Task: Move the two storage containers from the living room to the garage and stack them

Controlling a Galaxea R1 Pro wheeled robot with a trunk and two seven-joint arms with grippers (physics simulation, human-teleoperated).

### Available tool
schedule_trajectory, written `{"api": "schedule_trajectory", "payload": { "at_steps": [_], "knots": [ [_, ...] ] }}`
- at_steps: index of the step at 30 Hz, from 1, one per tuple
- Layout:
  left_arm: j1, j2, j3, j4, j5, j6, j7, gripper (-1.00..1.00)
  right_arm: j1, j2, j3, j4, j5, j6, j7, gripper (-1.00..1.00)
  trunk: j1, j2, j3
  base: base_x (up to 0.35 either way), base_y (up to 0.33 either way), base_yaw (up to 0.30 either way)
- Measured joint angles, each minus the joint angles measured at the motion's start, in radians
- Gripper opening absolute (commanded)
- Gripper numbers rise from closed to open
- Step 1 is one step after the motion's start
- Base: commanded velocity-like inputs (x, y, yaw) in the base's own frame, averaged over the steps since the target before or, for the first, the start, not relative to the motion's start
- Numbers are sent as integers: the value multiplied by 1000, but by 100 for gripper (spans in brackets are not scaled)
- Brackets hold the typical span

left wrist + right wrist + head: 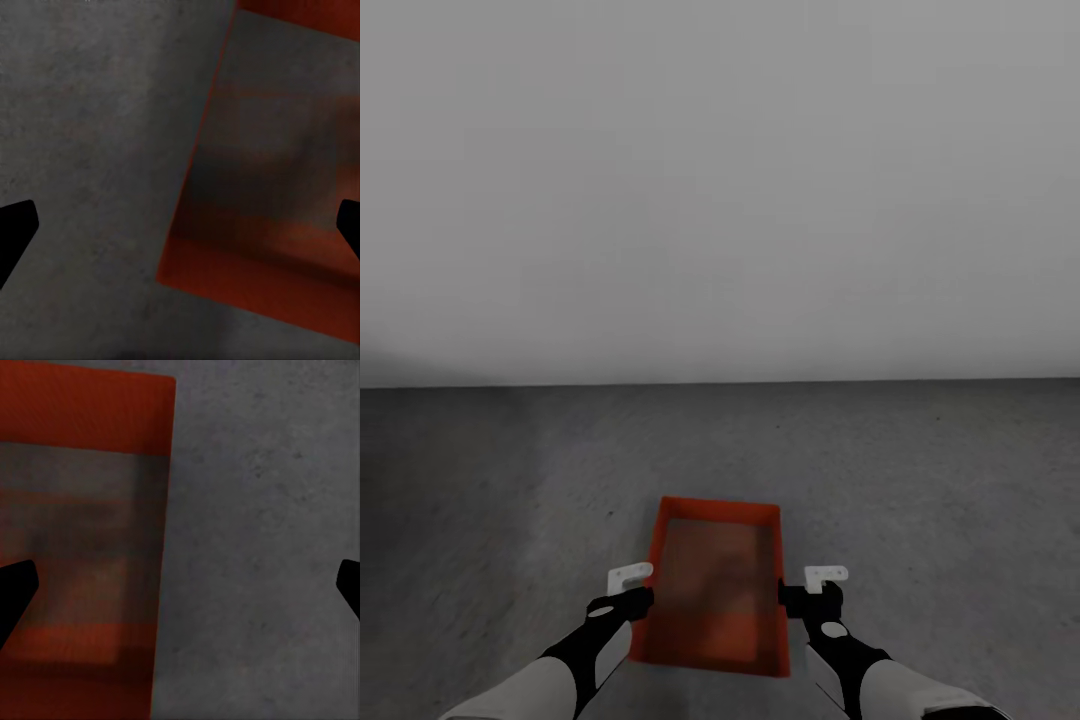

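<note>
Orange-red container [717, 590] is seen on the concrete floor [920, 480] between left hand [628, 598] and right hand [807, 597], both spread beside its long walls. Judged stiff, light, smooth-walled, slippery; a grip at mid-wall rims is advised.

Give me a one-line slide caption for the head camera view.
Both open hands, left hand and right hand, flank an orange-red storage container over the garage's concrete floor.

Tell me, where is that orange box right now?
In the head view the orange container sits low and centre on the grey concrete floor, between the left gripper and right gripper, in front of a plain white wall.
</note>
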Motion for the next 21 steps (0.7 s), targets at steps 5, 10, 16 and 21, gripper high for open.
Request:
{"api": "schedule_trajectory", "payload": {
  "at_steps": [5,10,16,21],
  "knots": [
    [0,0,0,0,0,0,0,100,0,-1,0,0,0,0,0,100,-19,35,16,0,0,0],
    [0,0,0,0,0,0,0,100,0,0,0,0,0,0,0,100,-38,70,31,0,0,0],
    [0,0,0,-1,0,0,0,100,0,0,0,0,0,0,0,100,-61,112,50,0,0,0],
    [0,0,0,-1,0,0,0,100,0,0,0,0,0,0,0,100,-81,147,66,0,0,0]
  ]
}}
